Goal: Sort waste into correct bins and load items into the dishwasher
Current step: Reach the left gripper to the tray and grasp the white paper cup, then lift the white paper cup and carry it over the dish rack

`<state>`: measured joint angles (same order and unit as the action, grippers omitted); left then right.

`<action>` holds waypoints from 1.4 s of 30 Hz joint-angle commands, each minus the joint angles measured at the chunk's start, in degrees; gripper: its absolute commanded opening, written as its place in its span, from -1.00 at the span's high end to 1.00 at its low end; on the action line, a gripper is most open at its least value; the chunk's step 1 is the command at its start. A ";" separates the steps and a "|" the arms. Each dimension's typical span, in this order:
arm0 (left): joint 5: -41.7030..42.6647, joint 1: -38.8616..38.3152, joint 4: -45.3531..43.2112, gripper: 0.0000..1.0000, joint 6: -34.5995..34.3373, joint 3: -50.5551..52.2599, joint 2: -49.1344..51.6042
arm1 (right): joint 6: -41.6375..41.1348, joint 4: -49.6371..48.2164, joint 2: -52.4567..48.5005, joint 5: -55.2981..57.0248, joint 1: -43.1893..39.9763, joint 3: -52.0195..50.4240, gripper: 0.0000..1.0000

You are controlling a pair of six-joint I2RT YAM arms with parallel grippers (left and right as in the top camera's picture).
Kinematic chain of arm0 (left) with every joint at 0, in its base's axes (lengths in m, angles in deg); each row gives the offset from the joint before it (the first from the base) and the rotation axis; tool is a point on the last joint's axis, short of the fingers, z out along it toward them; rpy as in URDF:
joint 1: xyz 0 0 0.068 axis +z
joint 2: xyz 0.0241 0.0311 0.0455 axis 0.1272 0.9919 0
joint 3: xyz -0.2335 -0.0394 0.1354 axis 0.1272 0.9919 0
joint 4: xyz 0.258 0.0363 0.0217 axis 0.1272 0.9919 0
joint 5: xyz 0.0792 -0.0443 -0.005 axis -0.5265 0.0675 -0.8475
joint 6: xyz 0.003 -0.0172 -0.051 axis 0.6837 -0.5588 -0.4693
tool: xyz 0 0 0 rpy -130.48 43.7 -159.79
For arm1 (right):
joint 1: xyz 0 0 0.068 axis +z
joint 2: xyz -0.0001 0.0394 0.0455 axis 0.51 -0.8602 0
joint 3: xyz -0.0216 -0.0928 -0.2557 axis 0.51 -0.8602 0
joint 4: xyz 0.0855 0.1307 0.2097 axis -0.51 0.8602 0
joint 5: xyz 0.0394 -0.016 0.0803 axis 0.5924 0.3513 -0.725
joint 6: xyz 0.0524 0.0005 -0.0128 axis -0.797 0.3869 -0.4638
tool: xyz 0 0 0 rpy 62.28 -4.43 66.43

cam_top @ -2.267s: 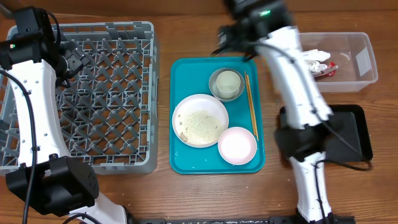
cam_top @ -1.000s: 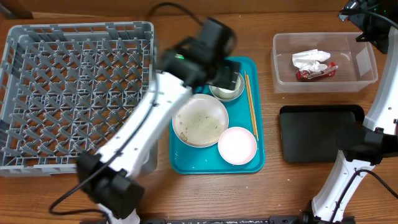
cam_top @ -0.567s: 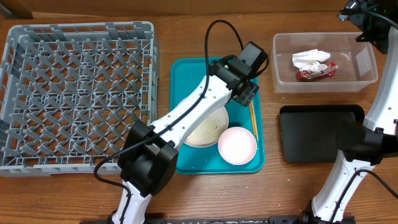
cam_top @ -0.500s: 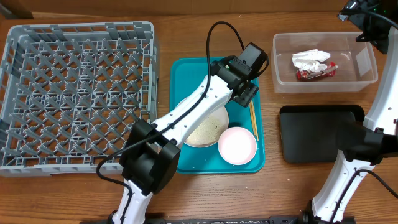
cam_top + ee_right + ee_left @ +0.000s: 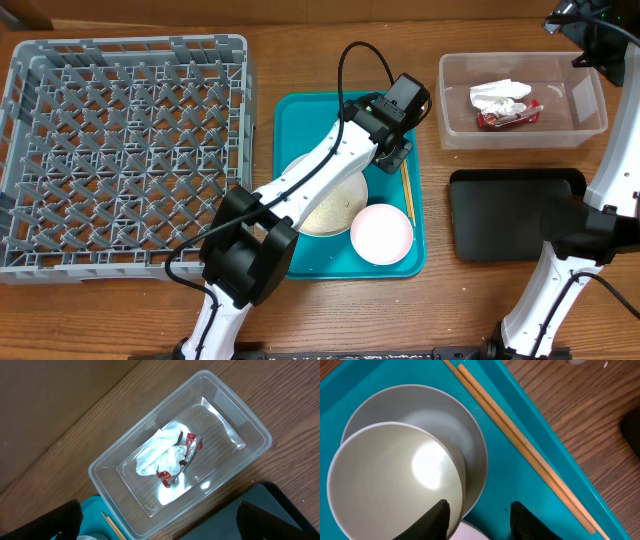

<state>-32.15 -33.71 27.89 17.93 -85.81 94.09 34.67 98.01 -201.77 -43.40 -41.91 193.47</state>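
My left gripper (image 5: 480, 520) is down at the far end of the teal tray (image 5: 510, 475), jaws open. One finger (image 5: 437, 520) is inside the small white cup (image 5: 395, 480), which stands in the grey-white bowl (image 5: 470, 435). The other finger (image 5: 527, 520) is outside both rims, over the tray. Two chopsticks (image 5: 520, 445) lie just to the right. The white plate (image 5: 320, 205) with rice and the pink bowl (image 5: 381, 233) sit nearer on the tray. My right gripper (image 5: 167, 522) hangs wide open above the clear tub (image 5: 235, 425), which holds the napkin (image 5: 157, 452) and red wrapper (image 5: 185, 452).
The grey dish rack (image 5: 125, 150) fills the left of the table. A black tray (image 5: 520, 215) lies in front of the clear tub (image 5: 590, 100). My left arm (image 5: 320, 170) crosses over the teal tray (image 5: 290, 250) and covers the cup and grey-white bowl from above.
My left arm swung from the dish rack across to the far end of the teal tray and settled over the bowl. The right arm left the tray for the far right corner.
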 commanded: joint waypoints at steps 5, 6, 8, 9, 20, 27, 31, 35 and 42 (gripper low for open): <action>-5.25 -0.02 -1.44 0.50 0.46 -0.22 1.49 | -0.09 -0.20 0.72 -0.11 -0.02 0.44 -1.00; -5.95 0.07 -1.62 0.55 0.46 -0.22 1.49 | -0.07 -0.20 0.72 -0.11 -0.02 0.44 -1.00; -6.43 0.39 -1.97 0.66 0.44 -0.22 1.49 | -0.07 -0.20 0.72 -0.11 -0.02 0.44 -1.00; -6.34 0.59 -2.08 0.71 0.44 -0.22 1.49 | -0.09 -0.20 0.72 -0.11 -0.02 0.44 -1.00; -6.12 1.20 -1.16 0.92 0.37 -1.53 1.22 | -0.07 -0.20 0.72 -0.11 -0.02 0.44 -1.00; -6.21 2.19 5.55 0.92 -6.60 -13.40 -2.89 | -0.09 -0.20 0.72 -0.11 -0.02 0.44 -1.00; -6.05 5.25 9.64 0.92 -10.58 -20.20 -6.49 | -0.09 -0.20 0.72 -0.11 -0.02 0.44 -1.00; 2.49 12.02 12.50 0.92 -11.47 -21.64 -10.67 | -0.09 -0.20 0.72 -0.11 -0.02 0.44 -1.00; 35.08 32.70 17.11 0.92 -11.50 -21.53 -11.21 | -0.09 -0.20 0.72 -0.11 -0.02 0.44 -1.00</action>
<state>-15.13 -8.03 43.47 7.48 -107.12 82.27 34.71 98.01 -201.77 -43.40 -41.91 193.47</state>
